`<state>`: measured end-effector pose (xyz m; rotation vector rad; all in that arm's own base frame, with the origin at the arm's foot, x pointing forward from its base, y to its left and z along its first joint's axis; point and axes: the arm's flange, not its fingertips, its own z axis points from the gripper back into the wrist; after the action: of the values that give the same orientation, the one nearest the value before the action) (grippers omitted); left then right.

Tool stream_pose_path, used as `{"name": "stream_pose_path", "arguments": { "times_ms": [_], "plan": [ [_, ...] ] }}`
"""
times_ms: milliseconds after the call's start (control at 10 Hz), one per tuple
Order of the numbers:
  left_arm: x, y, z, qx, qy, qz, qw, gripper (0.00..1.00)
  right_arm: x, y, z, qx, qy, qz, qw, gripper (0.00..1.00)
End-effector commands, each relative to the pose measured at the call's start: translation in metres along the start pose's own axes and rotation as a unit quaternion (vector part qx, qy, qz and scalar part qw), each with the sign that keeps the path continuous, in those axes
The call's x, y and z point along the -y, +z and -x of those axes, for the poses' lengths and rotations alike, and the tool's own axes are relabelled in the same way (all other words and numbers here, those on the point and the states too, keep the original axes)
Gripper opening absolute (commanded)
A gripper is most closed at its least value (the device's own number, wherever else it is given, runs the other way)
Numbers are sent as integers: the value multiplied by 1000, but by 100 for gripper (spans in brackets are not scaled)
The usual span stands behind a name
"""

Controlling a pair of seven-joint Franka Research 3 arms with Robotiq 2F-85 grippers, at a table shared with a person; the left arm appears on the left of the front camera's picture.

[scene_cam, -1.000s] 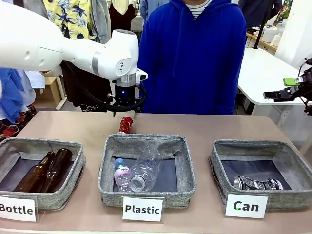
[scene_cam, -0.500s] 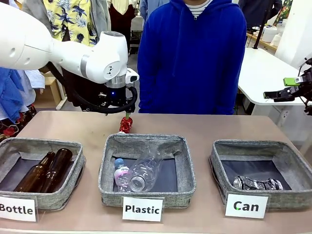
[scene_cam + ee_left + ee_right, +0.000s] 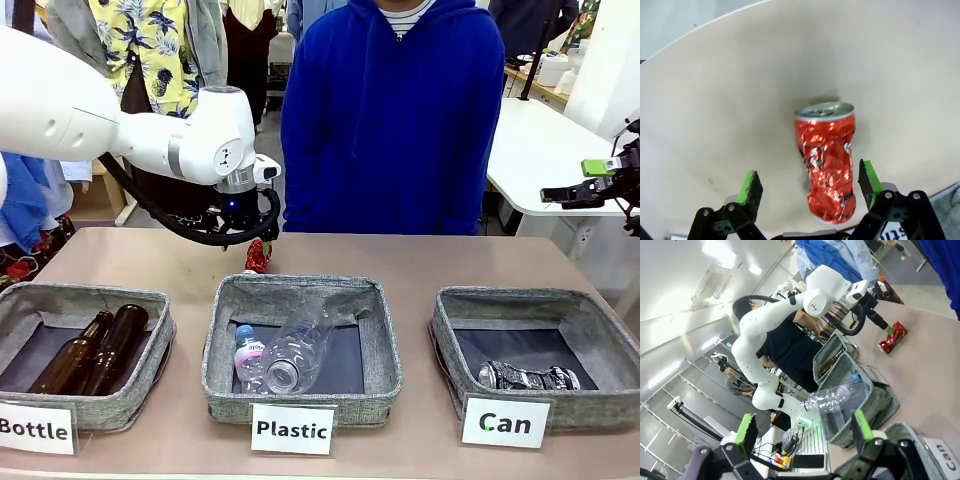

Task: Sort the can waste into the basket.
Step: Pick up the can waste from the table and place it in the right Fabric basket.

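- Currently the red can [image 3: 827, 159] lies on its side on the bench [image 3: 470, 262], just beyond the far rim of the "Plastic" basket [image 3: 301, 345].
- Seen from the left wrist, it sits between the spread green pads of the left pincer [image 3: 810, 186], nearer the 3 o'clock pad; its long axis runs 12 to 6 o'clock, lid end at 12.
- Left pincer stands wide, holding nothing; it is by far the nearer.
- Right pincer [image 3: 803, 429] is wide too, empty, parked well off at 3 o'clock.
- Silver can [image 3: 527, 376] already lies in the "Can" basket [image 3: 540, 305].
- Against a second ago, the left arm has dropped and swung toward 9 o'clock, so its wrist now hangs just above the red can.
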<state>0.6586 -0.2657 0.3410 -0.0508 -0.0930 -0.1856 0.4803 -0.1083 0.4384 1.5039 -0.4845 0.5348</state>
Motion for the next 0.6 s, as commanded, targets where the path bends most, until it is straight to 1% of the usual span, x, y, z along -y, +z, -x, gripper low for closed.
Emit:
{"name": "stream_pose_path", "arguments": {
  "times_ms": [0, 300, 400, 500],
  "plan": [
    [-4, -6, -12, 6, -9, 39, 999, 100, -2, 1, 0, -10, 9, -1, 1000, 100],
    [-4, -18, -19, 4, -16, 56, 998, 100, -2, 1, 0, -10, 9, -1, 1000, 100],
    [-4, -21, -22, 0, -9, 46, 999, 100, -2, 1, 0, -10, 9, -1, 1000, 100],
    [-4, -26, -25, -12, -10, 52, 999, 100, -2, 1, 0, -10, 9, -1, 1000, 100]
  ]
}}
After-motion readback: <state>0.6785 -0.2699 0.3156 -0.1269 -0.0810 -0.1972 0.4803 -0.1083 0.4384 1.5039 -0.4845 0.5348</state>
